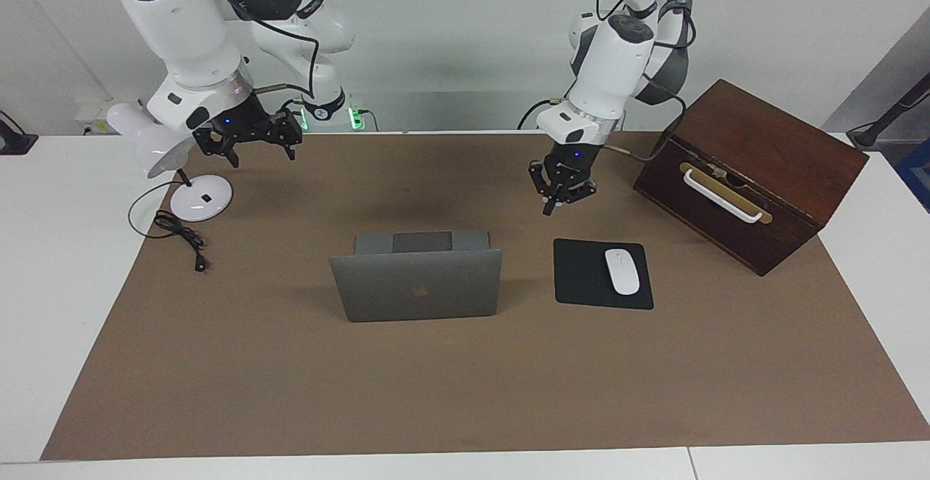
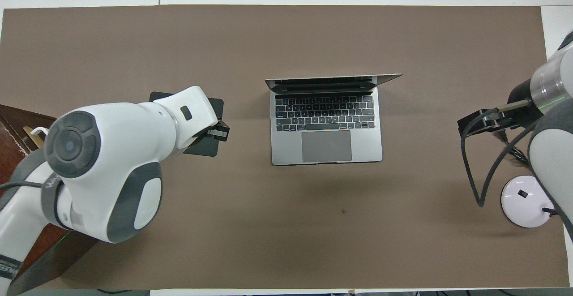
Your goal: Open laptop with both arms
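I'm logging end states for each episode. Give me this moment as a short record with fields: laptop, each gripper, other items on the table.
laptop: open, lid upright, keyboard facing the robots
left gripper: shut, empty, raised over the mat between the laptop and the wooden box
right gripper: open, empty, raised beside the desk lamp
mouse: on the black mouse pad, beside the laptop

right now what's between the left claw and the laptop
Nothing: only bare brown mat separates the raised, shut left claw from the open laptop. The facing view shows it plainly; the mouse pad lies beside that stretch, not in it.
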You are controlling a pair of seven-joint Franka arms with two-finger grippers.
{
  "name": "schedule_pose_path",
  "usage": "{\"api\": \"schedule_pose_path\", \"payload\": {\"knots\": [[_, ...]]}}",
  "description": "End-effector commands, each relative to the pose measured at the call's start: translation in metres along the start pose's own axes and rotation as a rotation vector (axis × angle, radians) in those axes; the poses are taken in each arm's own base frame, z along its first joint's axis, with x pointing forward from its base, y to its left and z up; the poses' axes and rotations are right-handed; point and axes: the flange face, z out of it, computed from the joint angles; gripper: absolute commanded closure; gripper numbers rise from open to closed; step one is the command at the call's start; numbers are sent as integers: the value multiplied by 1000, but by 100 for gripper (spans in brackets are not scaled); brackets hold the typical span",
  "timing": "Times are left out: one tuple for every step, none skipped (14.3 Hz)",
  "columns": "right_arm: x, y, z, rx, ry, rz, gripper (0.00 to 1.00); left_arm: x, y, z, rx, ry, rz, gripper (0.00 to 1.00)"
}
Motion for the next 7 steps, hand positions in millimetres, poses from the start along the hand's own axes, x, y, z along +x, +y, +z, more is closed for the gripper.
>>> {"api": "schedule_pose_path", "payload": {"knots": [[-13, -12, 2, 20, -31, 3, 0, 2, -27, -38, 12, -49, 14, 100], [-14, -21, 3, -2, -22, -6, 0, 3, -39, -49, 15, -69, 13, 100], [-9, -11, 3, 1, 8, 20, 0, 3, -51, -60, 19, -86, 12, 100], [-8, -8, 0, 2, 20, 18, 0, 3, -64, -70, 20, -100, 12, 100], [-7, -8, 0, -1, 22, 18, 0, 1, -72, -77, 22, -115, 14, 100], [-6, -7, -1, 0, 31, 24, 0, -1, -82, -84, 25, -126, 11, 100], [-4, -7, -1, 0, 35, 27, 0, -3, -91, -92, 31, -134, 13, 100]]}}
